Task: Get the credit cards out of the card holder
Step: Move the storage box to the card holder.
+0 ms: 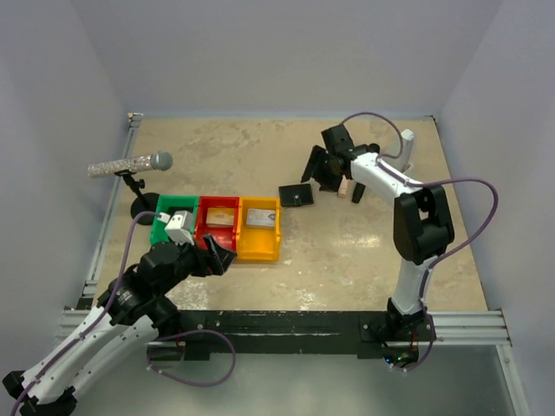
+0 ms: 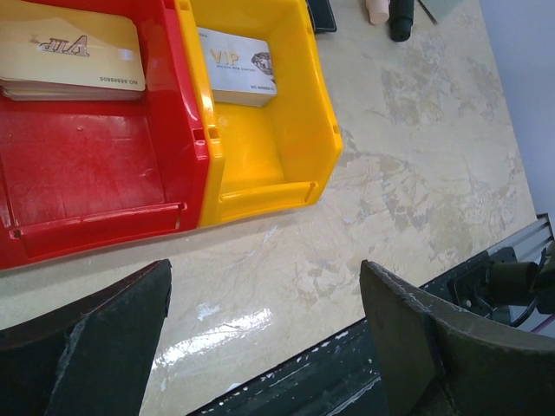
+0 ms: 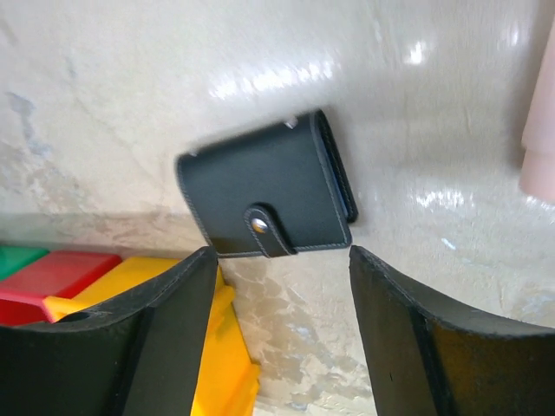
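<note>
**Left gripper [image 2: 264, 347] hanging open by the bins, right gripper [image 3: 279, 260] gaping over the card holder [image 3: 260, 195]**

Nearest the bases, the left gripper is hovering with its jaws spread wide and nothing between them, just on the near side of three joined bins. The red bin [image 2: 87, 221] is holding a stack of tan credit cards [image 2: 69, 52] toward its far end. The yellow bin [image 2: 260, 192] beside it is holding a stack of silvery grey credit cards [image 2: 236, 65] the same way. The green bin [image 1: 160, 230] is sitting at the left end of the row, mostly hidden by the left wrist.

Beyond the yellow bin and apart from it, the black card holder is lying flat on the marble-patterned table [image 1: 347, 251], folded shut with its snap tab fastened. The right gripper is hanging over it, fingers parted and gripping nothing. Just to the right, a pale pink object [image 3: 539, 147] is lying on the table, too blurred to name. At the far left, a glittery microphone [image 1: 130, 164] is resting on a small stand.
</note>
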`<state>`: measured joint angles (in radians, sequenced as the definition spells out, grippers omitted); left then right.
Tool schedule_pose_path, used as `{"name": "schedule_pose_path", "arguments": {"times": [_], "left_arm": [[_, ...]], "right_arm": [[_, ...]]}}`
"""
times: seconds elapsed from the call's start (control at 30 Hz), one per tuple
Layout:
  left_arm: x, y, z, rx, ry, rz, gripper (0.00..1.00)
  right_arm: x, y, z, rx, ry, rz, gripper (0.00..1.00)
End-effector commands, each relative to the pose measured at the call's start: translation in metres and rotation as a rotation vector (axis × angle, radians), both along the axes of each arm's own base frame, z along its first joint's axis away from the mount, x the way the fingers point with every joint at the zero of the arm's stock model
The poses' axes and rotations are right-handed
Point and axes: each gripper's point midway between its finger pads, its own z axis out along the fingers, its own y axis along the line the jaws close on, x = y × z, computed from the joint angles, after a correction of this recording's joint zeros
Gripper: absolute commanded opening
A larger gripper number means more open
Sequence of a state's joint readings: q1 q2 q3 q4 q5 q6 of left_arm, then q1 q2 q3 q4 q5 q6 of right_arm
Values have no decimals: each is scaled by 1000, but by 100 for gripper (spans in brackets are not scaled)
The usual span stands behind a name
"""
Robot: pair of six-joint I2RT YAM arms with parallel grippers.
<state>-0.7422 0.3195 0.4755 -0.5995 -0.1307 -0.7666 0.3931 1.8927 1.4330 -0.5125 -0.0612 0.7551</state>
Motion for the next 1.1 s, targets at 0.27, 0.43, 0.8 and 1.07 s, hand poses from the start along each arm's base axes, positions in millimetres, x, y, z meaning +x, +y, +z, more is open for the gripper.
{"name": "schedule_pose_path", "arguments": {"times": [0.27,0.43,0.8,1.07], "left_arm": [[5,-3,-1,11,11,10,93],[6,-3,-3,14,14,15,93],[6,-2,-4,13,24,24,93],[4,-4,-5,-13,27,20,93]], "right_arm": [[42,15,10,-279,-12,135,57],[47,15,12,-338,8,159,54],[26,13,-3,-415,111,278,40],[10,13,1,-369,74,289,45]]}}
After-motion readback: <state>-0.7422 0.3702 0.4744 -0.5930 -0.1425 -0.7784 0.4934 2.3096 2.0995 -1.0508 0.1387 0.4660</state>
